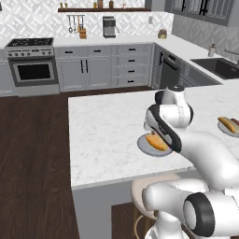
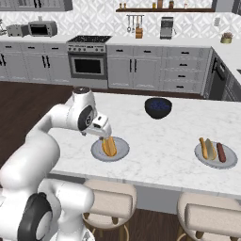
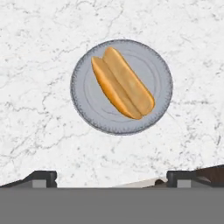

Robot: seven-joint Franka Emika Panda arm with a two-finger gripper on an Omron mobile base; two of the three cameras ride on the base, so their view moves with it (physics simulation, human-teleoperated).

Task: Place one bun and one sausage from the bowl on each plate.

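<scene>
- Two-finger dark-tipped gripper (image 3: 112,177) held above the near plate, jaws spread wide, nothing between them.
- Finger-shaped golden-orange bun (image 3: 122,83) lying across the flat round light-grey plate (image 3: 159,70), split side up; no sausage on that plate.
- Far plate (image 2: 203,161) carrying a bun (image 2: 205,148) and a slim dark red-brown sausage (image 2: 220,152).
- By this reckoning: one plate finished, the near plate lacking its sausage.
- Right base view adds a small deep blue-black bowl (image 2: 158,108) further back on the white marble counter (image 2: 155,136); left base view has the arm hiding a small part of the near plate.
- Wide shallow serving bowl: whereabouts impossible to tell.
</scene>
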